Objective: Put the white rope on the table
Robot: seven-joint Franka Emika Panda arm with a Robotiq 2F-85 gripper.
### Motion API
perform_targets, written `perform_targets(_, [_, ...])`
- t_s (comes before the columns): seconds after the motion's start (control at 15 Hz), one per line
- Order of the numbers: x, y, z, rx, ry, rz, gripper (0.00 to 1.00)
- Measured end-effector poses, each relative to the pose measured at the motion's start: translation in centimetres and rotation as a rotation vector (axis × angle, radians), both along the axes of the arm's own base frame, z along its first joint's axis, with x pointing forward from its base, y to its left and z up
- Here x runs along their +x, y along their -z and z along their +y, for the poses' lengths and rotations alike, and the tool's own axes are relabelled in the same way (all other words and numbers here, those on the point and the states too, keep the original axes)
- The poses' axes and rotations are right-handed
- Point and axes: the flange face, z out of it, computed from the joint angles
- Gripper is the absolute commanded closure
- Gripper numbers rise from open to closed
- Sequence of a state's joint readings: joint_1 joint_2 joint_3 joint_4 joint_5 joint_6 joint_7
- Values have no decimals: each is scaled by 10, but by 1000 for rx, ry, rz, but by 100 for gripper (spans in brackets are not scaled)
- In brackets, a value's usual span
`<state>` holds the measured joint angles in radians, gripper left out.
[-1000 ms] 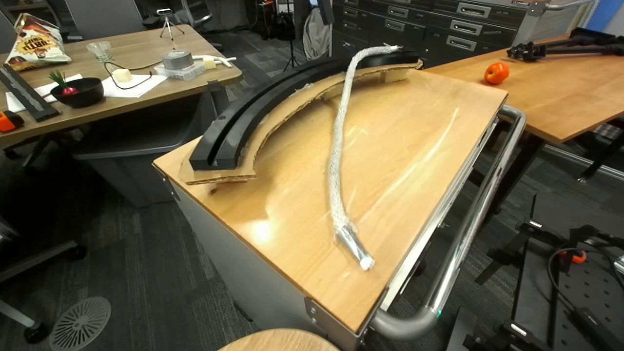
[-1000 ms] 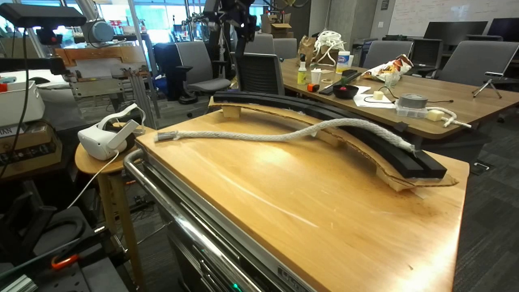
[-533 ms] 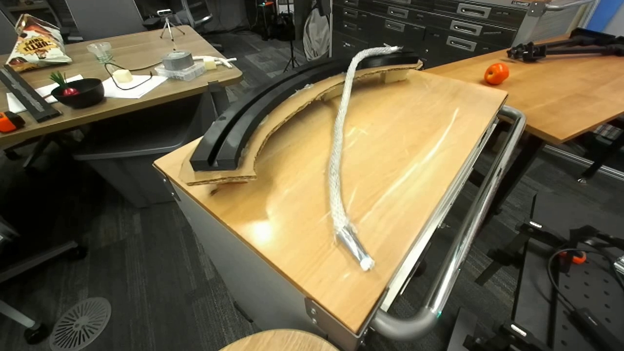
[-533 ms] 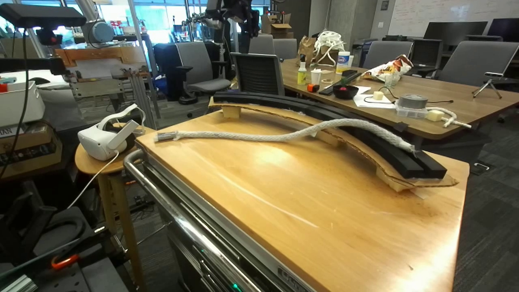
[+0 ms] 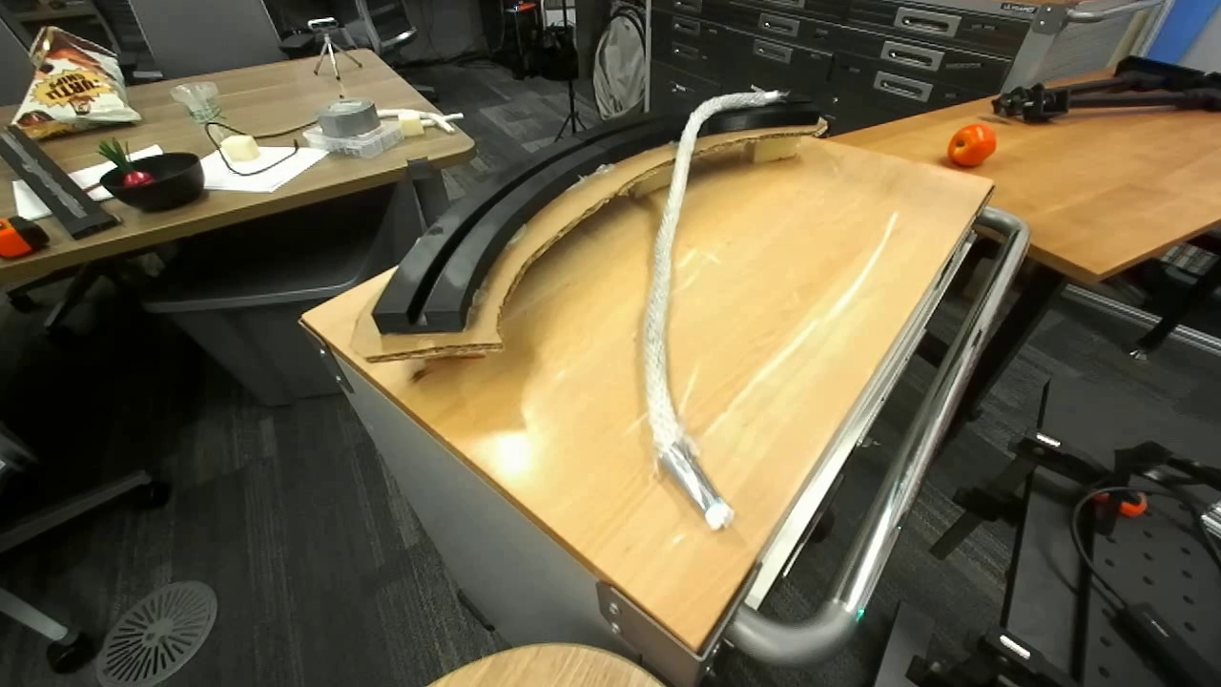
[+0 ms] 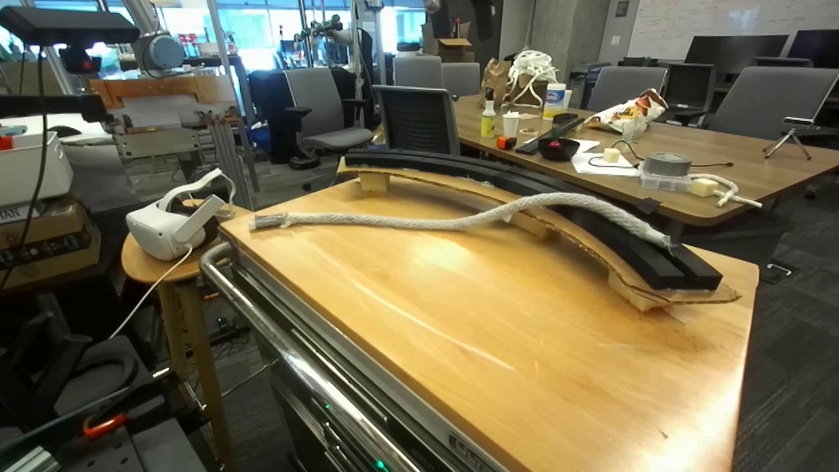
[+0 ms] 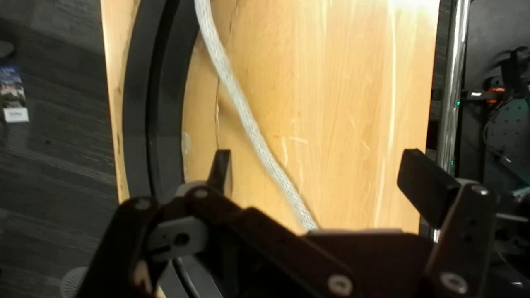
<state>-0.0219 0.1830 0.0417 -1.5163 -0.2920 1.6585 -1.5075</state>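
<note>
pincer spread wide, gripping nothing — white rope apart from both fingers.
rope lies partly on the table, its silver-wrapped end near a corner beside the metal rail; the far end rests on the black track, near the opposite edge. in the wrist view the rope's upper end is cut off, its lower stretch hidden behind the pincer — finger height above the table cannot be judged.

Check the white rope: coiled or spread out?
Spread out: in both exterior views the white rope runs in loose bends, without loops, from the table up onto the curved black track.
</note>
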Motion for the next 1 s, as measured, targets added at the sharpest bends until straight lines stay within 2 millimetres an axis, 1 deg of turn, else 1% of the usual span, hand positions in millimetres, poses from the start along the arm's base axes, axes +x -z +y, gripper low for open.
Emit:
perform_targets(0.07, [-5,-8,-21,-2,34,-20,0])
perform_targets(0.13, [-10,-14,-36,-3,59,-33,0])
perform_targets(0.2, [-13,-16,-43,-3,70,-36,0])
perform_targets(0.27, [-13,-15,-43,-3,70,-36,0])
perform_targets(0.47, [-12,-10,-33,-2,64,-30,0])
perform_targets(0.6, [-11,-6,-35,34,12,-7,0])
perform_targets(0.67, [-11,-4,-43,76,-23,-4,0])
perform_targets(0.73, [-9,-4,-54,120,-47,-17,0])
perform_targets(0.8, [-9,-4,-71,169,-52,-39,0])
perform_targets(0.87, [-10,-3,-91,224,-39,-59,0])
perform_targets(1.0, [-15,7,-132,298,53,-73,0])
